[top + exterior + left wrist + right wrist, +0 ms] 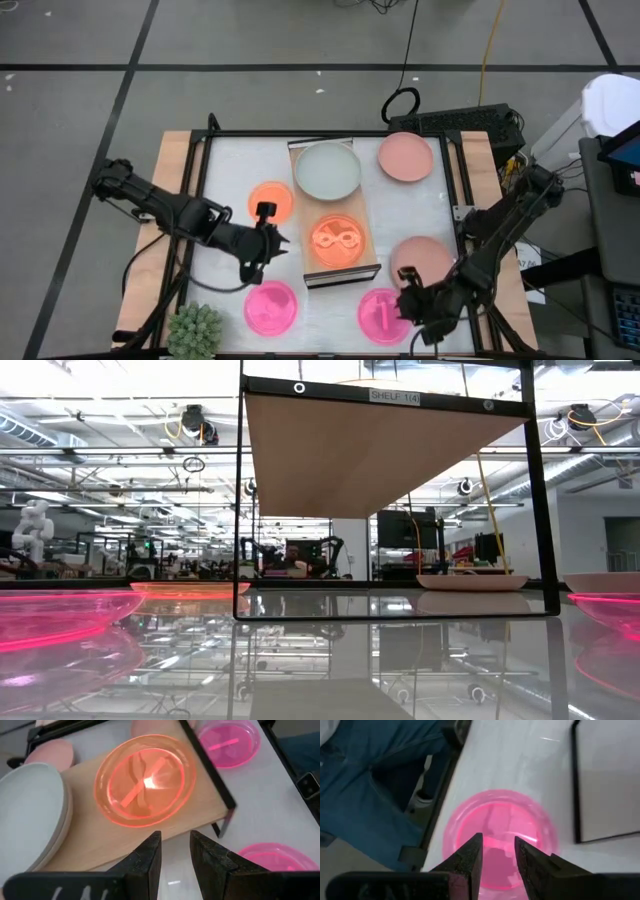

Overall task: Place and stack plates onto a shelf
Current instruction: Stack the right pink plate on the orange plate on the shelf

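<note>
The light-wood shelf point(331, 205) point(125, 835) stands mid-table. A pale green-grey plate point(327, 168) point(27, 815) rests on its far end and an orange plate point(338, 242) point(145, 780) on its near end. A second orange plate point(270, 200) lies on the table left of the shelf. My left gripper point(277, 241) point(175, 852) hovers just left of the shelf's near end, slightly open and empty. My right gripper point(408, 300) point(498, 851) hangs over a hot pink plate point(383, 315) point(497, 827), slightly open, with nothing between its fingers.
Another hot pink plate point(270, 307) point(280, 862) lies near the left. Salmon pink plates sit at the far right point(405, 156) and at the right point(420, 258). A spiky green plant point(195, 330) stands at the near left corner. The table's near edge point(437, 840) is close to the right gripper.
</note>
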You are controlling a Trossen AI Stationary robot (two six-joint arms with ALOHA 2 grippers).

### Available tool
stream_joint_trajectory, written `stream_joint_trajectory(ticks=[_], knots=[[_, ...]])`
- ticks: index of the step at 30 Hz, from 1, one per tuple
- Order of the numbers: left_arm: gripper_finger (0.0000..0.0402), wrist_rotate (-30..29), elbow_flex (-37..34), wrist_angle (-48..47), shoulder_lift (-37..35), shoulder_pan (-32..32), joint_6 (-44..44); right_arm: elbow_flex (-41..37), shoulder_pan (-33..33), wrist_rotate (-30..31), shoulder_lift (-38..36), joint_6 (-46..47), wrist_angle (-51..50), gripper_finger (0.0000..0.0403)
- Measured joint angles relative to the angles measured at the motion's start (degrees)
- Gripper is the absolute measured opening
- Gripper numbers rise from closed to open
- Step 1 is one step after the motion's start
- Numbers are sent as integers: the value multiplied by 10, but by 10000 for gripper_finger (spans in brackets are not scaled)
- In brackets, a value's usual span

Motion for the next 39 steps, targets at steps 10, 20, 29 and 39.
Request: stream_joint_trajectory(ticks=[10, 20, 29, 39], knots=[[108, -54, -34, 25, -14, -14, 44, 2, 67, 0, 37, 22, 2, 95], [108, -57, -114, 62, -47, 9, 25, 2, 92, -17, 73, 13, 24, 100], [108, -58, -125, 78, -48, 7, 25, 2, 82, -60, 120, -44, 41, 143], [108, -58, -125, 86, -48, 8, 35, 2, 79, -58, 165, -122, 35, 121]])
